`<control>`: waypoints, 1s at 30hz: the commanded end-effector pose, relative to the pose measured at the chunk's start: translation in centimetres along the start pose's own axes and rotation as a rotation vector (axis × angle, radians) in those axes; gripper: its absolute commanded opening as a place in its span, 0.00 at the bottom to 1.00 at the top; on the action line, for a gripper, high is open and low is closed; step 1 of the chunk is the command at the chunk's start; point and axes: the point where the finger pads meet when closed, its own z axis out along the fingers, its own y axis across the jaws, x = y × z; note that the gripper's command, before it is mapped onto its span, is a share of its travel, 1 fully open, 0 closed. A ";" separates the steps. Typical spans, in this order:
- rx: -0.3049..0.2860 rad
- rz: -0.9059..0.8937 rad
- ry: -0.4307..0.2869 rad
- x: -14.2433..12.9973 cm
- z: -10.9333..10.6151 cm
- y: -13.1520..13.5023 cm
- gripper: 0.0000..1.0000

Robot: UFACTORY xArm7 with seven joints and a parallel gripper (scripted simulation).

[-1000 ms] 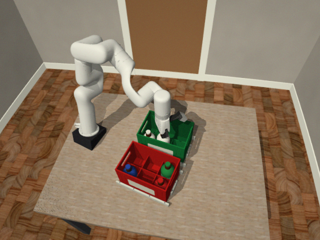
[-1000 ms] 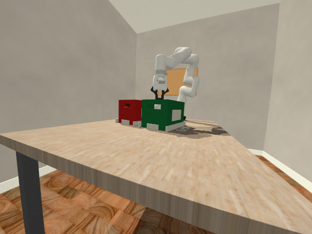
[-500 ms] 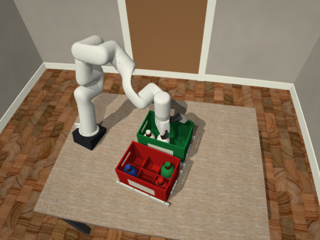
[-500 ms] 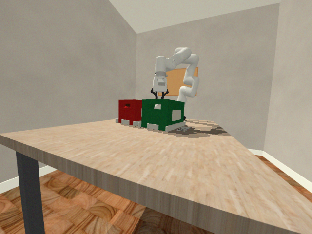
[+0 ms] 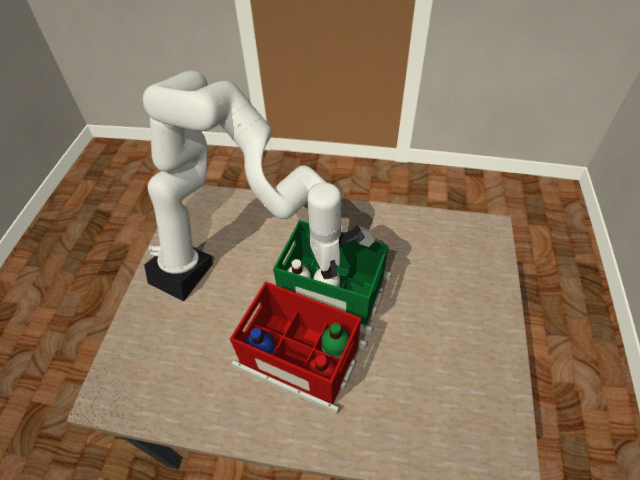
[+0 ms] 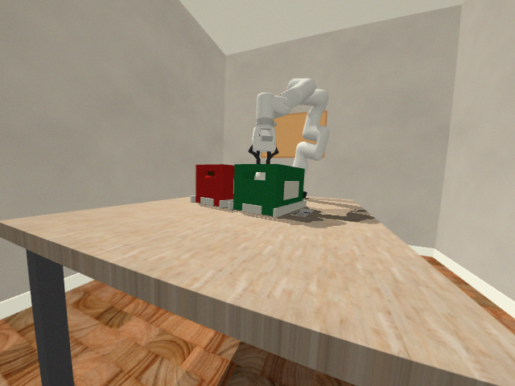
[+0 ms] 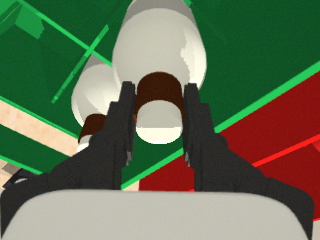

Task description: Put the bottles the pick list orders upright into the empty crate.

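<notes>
My gripper [image 5: 328, 268] [image 6: 263, 159] [image 7: 159, 99] is shut on the brown neck of a white bottle [image 5: 330, 281] [image 7: 160, 45]. The bottle hangs upright inside the green crate [image 5: 379, 268] [image 6: 257, 193] [image 7: 250, 40], in a cell near the red crate. I cannot tell whether its base touches the crate floor. A second white bottle [image 5: 297, 268] [image 7: 95, 95] stands upright in the cell beside it. The red crate [image 5: 289, 379] [image 6: 214, 182] [image 7: 280, 130] holds a blue bottle [image 5: 260, 341], a green bottle [image 5: 336, 339] and a red bottle [image 5: 321, 364], all upright.
The pick list [image 6: 301, 213] lies on the table on the far side of the green crate; its lines are too small to read. The two crates stand close together in the middle of the table [image 5: 439, 335]. The arm's base [image 5: 178, 273] is at the left.
</notes>
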 end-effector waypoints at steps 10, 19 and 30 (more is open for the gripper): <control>-0.004 0.000 0.004 0.1 -0.2 0.1 0.00; -0.004 0.000 0.003 0.1 -0.2 0.1 0.00; -0.004 0.000 0.003 0.1 0.4 0.1 0.00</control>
